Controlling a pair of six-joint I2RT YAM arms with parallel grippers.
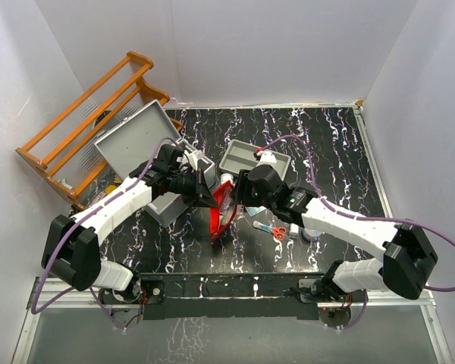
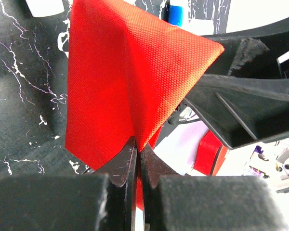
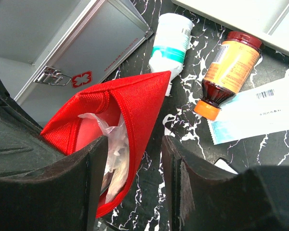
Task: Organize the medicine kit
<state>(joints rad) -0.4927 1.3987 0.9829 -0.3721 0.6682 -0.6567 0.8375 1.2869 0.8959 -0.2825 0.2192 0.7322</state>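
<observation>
The medicine kit [image 1: 136,140], a grey metal case, stands at the table's rear left just in front of an orange wooden rack [image 1: 87,121], with its hinged lid raised. Your left arm hides what it contains. Its front carries one latch [image 3: 50,75], one red cross emblem [image 3: 82,78] and a line of red writing too small to read. Just right of it hangs one red fabric pouch [image 3: 135,96], mouth open, with a crumpled clear plastic bag [image 3: 113,142] inside. Your left gripper [image 2: 137,149] is clenched on a fold of the pouch's fabric. Your right gripper [image 3: 135,144] has its fingers spread, with the pouch's near wall between them and a gap showing beside the right finger. One shallow grey two-compartment tray [image 1: 235,155] sits behind the pouch, and it looks empty. Two bottles lie on the black marbled table [image 1: 341,152]. One is a white bottle [image 3: 171,43] with a teal band, the other an amber bottle [image 3: 231,62] with an orange label, and neither label can be read. Beside them lies one white packet [image 3: 260,110] bearing a barcode, and nearer you lies one pair of red-handled scissors [image 1: 277,230].
</observation>
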